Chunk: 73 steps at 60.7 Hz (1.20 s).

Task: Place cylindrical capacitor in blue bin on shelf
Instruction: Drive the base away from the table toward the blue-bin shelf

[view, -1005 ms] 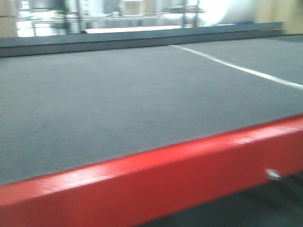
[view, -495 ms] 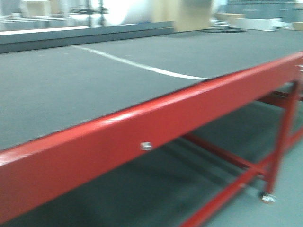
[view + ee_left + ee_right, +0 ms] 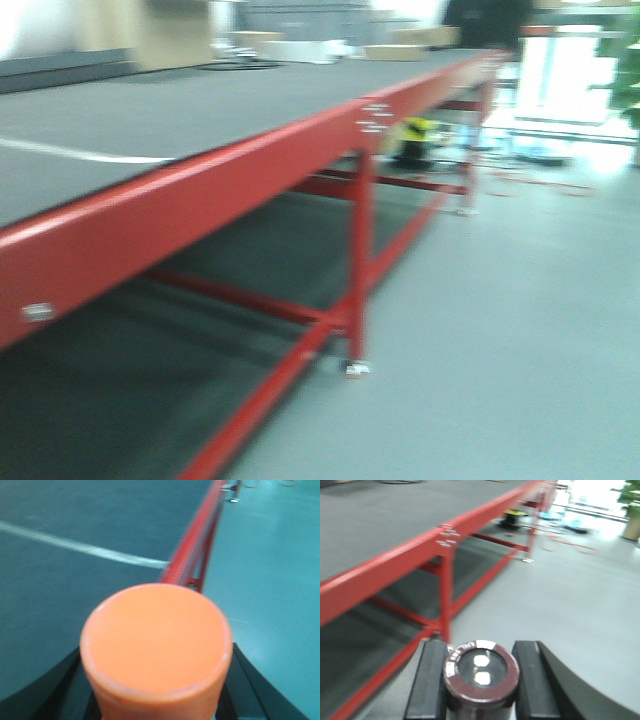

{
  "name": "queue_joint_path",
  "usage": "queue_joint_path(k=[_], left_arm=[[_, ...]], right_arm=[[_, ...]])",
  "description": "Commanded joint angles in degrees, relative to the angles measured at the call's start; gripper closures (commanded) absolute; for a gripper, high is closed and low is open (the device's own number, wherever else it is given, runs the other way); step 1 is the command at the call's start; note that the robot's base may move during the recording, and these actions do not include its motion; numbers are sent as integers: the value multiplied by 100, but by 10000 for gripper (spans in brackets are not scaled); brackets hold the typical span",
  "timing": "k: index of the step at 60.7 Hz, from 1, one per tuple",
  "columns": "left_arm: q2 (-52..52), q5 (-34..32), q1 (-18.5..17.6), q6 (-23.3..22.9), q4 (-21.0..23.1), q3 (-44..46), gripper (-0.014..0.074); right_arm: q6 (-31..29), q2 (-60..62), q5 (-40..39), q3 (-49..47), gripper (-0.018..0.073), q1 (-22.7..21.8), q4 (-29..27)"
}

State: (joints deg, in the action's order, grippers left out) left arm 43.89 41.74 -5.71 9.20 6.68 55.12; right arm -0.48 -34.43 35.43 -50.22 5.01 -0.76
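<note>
The cylindrical capacitor (image 3: pixel 481 670) is a stubby dark brown cylinder with a shiny top, seen end-on in the right wrist view. My right gripper (image 3: pixel 481 682) is shut on it, with one black finger (image 3: pixel 427 680) on each side. My left gripper (image 3: pixel 156 695) is shut on a large orange cylinder (image 3: pixel 156 640) that fills the left wrist view; its black fingers (image 3: pixel 47 692) show only at the lower corners. Neither gripper shows in the blurred front view. The steel shelf and the blue bin are out of view.
A long red-framed table with a dark top (image 3: pixel 200 185) runs along the left, with red legs and a caster (image 3: pixel 355 368); it also shows in both wrist views (image 3: pixel 395 565) (image 3: pixel 197 550). Grey floor (image 3: pixel 520 300) lies to the right. A yellow object (image 3: pixel 415 132) sits under the table.
The front view has swung right: the table's red rail has slid left across the frame, and its legs, the far end and the grey floor have come into view.
</note>
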Motion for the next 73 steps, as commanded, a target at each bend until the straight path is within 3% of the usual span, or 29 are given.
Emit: queue_joint_path(k=[1, 73], left_arm=[[-61, -79, -31, 8, 51, 10, 707], [-61, -79, -31, 8, 51, 10, 707]], right_arm=[[-6, 38, -178, -49, 670, 13, 76], [-6, 38, -178, -49, 670, 13, 76]])
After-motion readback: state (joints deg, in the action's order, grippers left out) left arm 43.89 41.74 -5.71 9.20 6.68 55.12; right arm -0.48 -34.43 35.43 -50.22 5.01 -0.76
